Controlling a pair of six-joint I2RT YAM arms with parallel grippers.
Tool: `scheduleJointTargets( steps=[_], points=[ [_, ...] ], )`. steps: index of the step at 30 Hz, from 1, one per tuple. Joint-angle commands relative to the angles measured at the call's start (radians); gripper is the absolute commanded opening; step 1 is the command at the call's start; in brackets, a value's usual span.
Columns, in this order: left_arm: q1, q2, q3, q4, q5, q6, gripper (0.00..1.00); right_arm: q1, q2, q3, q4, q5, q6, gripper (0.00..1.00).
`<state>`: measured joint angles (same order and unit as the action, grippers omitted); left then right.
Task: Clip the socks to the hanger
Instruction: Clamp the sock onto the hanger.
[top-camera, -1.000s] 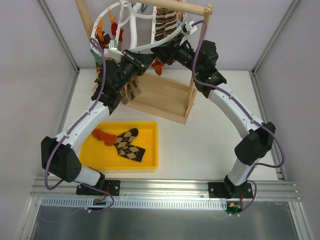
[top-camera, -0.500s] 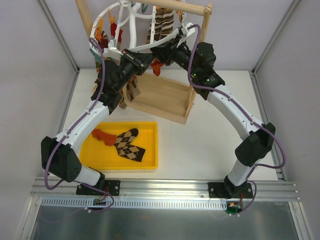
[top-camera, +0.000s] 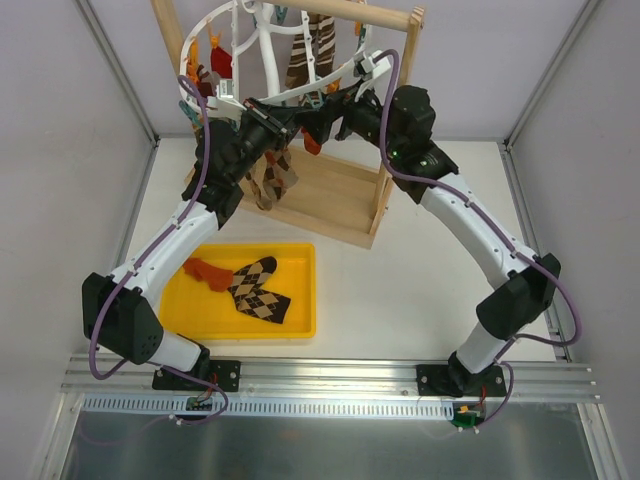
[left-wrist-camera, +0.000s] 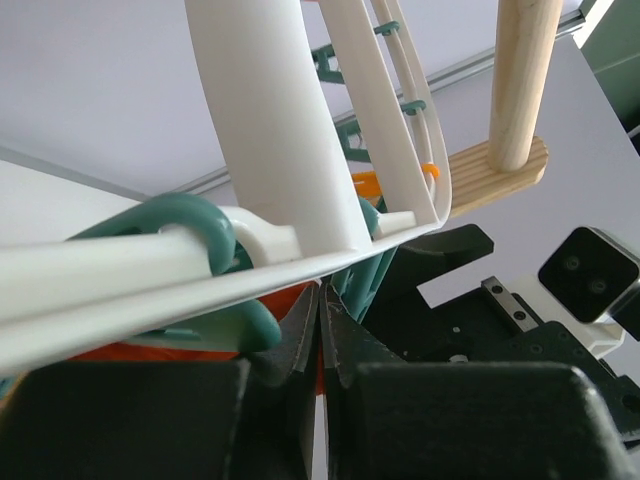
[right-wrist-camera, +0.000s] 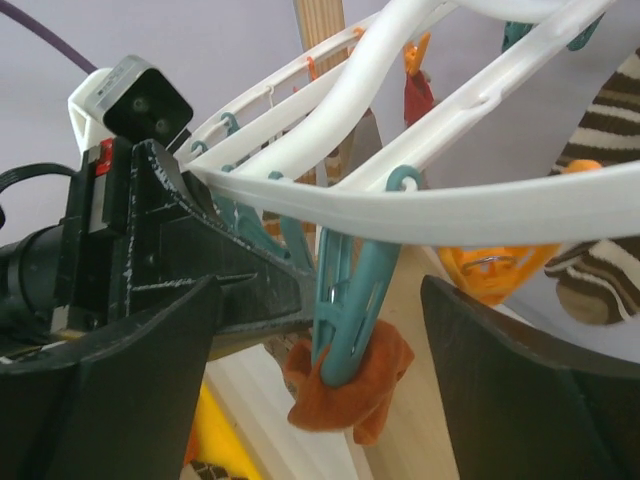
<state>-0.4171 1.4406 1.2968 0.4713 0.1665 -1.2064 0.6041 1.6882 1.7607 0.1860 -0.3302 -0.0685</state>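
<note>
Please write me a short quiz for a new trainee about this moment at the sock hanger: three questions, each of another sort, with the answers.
1. True or false: the right pincer is open, with the teal peg between its fingers.
2. What does that peg hold?
3. Fill in: the left pincer is ___ (open or shut).

Key: 1 true. 2 an orange sock, bunched up. 3 shut.
</note>
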Motion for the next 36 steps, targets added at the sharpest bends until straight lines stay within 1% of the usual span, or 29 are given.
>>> scheduleJointTargets(
  steps=[1, 5, 8, 13, 16, 18, 19, 20, 21, 22, 23, 25, 26, 28, 29, 30, 32, 33, 35, 36],
  points=[
    [0.008, -0.022, 0.001, 0.059, -0.01, 0.011, 0.0, 0.003, -0.099, 0.013, -0.061, -0.003, -0.027, 0.87],
    [0.009, -0.031, -0.017, 0.049, -0.039, 0.025, 0.0, 0.005, -0.154, 0.014, -0.157, 0.061, -0.047, 0.95],
    [0.009, -0.04, -0.03, 0.041, -0.054, 0.041, 0.0, -0.001, -0.188, 0.032, -0.235, 0.098, -0.059, 0.98],
    [0.009, -0.068, -0.05, 0.018, -0.088, 0.064, 0.0, -0.009, -0.231, 0.026, -0.286, 0.114, -0.077, 1.0],
    [0.009, -0.089, -0.045, 0.001, -0.065, 0.123, 0.0, -0.013, -0.237, 0.017, -0.304, 0.147, -0.094, 1.0],
    [0.008, -0.106, -0.041, -0.013, -0.048, 0.169, 0.1, -0.02, -0.239, 0.01, -0.307, 0.154, -0.09, 1.0],
    [0.008, -0.118, -0.037, -0.043, -0.045, 0.192, 0.21, -0.021, -0.24, 0.005, -0.306, 0.157, -0.083, 1.0],
    [0.001, -0.144, -0.04, -0.051, -0.05, 0.246, 0.29, -0.027, -0.242, 0.002, -0.304, 0.149, -0.076, 1.0],
    [-0.002, -0.161, -0.042, -0.062, -0.054, 0.273, 0.41, -0.029, -0.242, -0.001, -0.304, 0.143, -0.067, 1.0],
    [-0.005, -0.176, -0.047, -0.075, -0.068, 0.298, 0.5, -0.032, -0.242, -0.006, -0.306, 0.142, -0.062, 1.0],
    [-0.009, -0.209, -0.05, -0.107, -0.076, 0.347, 0.66, -0.035, -0.245, -0.007, -0.307, 0.138, -0.062, 1.0],
    [-0.011, -0.241, -0.054, -0.14, -0.087, 0.387, 0.77, -0.035, -0.254, -0.018, -0.309, 0.137, -0.06, 1.0],
    [-0.009, -0.273, -0.056, -0.166, -0.093, 0.433, 0.83, -0.035, -0.257, -0.023, -0.309, 0.143, -0.06, 1.0],
    [-0.011, -0.299, -0.038, -0.197, -0.091, 0.497, 0.86, -0.036, -0.275, -0.035, -0.31, 0.145, -0.063, 1.0],
    [-0.011, -0.299, -0.019, -0.22, -0.078, 0.583, 0.86, -0.036, -0.283, -0.053, -0.31, 0.145, -0.063, 1.0],
    [-0.011, -0.295, 0.002, -0.29, -0.073, 0.623, 0.86, -0.035, -0.292, -0.067, -0.31, 0.145, -0.065, 1.0],
    [-0.009, -0.284, 0.068, -0.359, -0.082, 0.718, 0.86, -0.036, -0.326, -0.117, -0.304, 0.14, -0.066, 1.0],
    [-0.011, -0.283, 0.081, -0.406, -0.109, 0.741, 0.86, -0.035, -0.335, -0.136, -0.284, 0.134, -0.071, 1.0],
    [-0.011, -0.292, 0.09, -0.425, -0.162, 0.774, 0.85, -0.036, -0.363, -0.173, -0.26, 0.138, -0.094, 1.0],
    [-0.011, -0.296, 0.088, -0.427, -0.226, 0.78, 0.85, -0.035, -0.366, -0.19, -0.25, 0.144, -0.106, 1.0]
  ],
)
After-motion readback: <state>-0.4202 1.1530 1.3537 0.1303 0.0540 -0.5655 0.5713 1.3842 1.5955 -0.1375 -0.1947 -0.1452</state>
